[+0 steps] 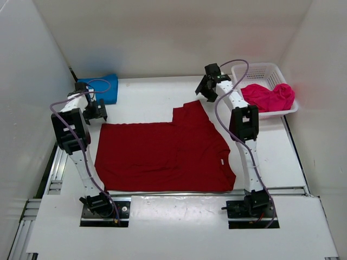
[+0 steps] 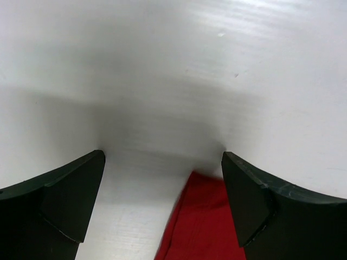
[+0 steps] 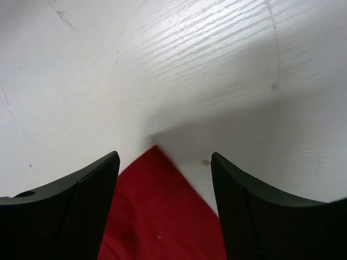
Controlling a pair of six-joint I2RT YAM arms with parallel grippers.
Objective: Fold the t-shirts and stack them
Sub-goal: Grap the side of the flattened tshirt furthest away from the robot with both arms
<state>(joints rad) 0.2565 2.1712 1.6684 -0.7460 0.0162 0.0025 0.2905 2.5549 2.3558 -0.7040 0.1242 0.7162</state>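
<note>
- Dark red t-shirt [image 1: 162, 157]: spread flat, with one far corner under the left gripper [image 1: 96, 112] and another under the right gripper [image 1: 206, 93]. For the fold, I'd pinch both corners at the same height and draw them evenly.
- Pink t-shirt [image 1: 268, 97]: in the basket [image 1: 255, 70], right of the right gripper.
- Blue t-shirt [image 1: 105, 89]: folded, just beyond the left gripper.
- Grippers: jaws of both apart, holding nothing.

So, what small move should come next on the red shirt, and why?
Probably lower the right gripper and close it on the far corner of the dark red t-shirt: that corner lies between its open fingers, and this part juts beyond the otherwise flat rectangle, so it seems to need folding in. The left gripper is open too.
</note>
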